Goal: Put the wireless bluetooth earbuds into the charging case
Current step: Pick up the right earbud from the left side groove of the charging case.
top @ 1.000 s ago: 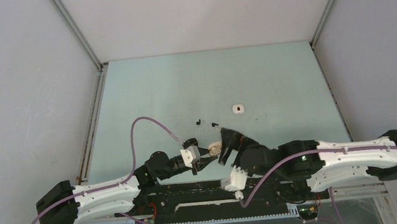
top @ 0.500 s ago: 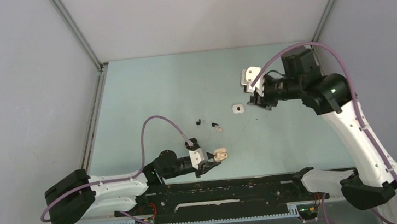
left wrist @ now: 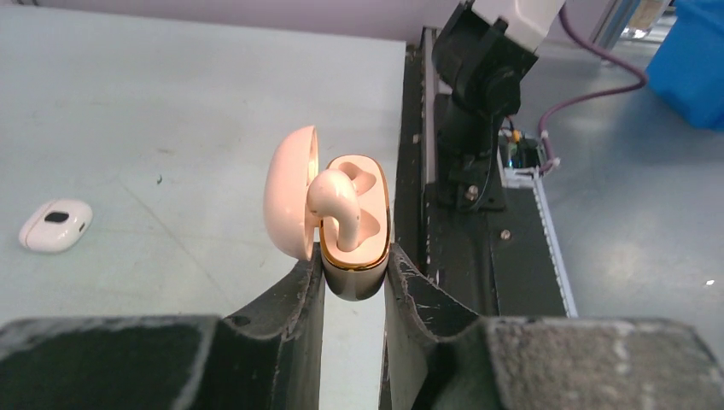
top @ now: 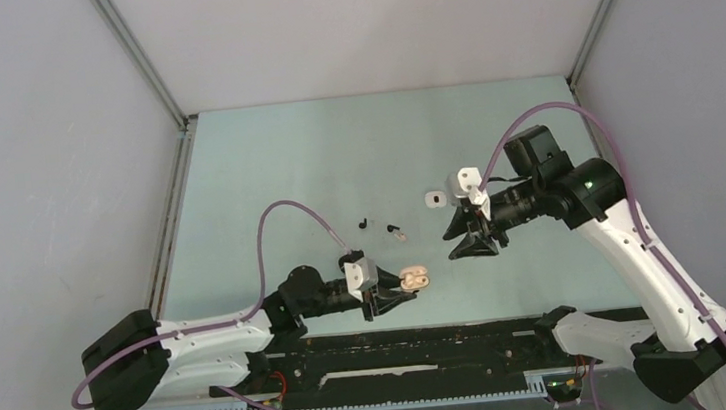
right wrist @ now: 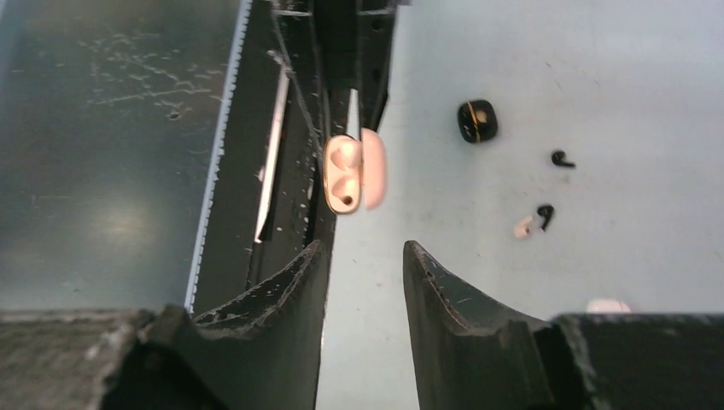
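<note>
My left hand [left wrist: 353, 260] grips the case [left wrist: 354, 226] with its lid open, steadying it as a target. One beige earbud [left wrist: 335, 198] rests inside. My right hand [right wrist: 365, 249] hovers part-open, seemingly empty. A loose bud [right wrist: 522, 227] lies on the counter [right wrist: 478, 51] beside black buds [right wrist: 545, 213].

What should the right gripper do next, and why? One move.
Probably bring the empty right gripper to the beige earbud in the open pink case in the left gripper, to push or adjust it: the earbud seems to stick up.
</note>
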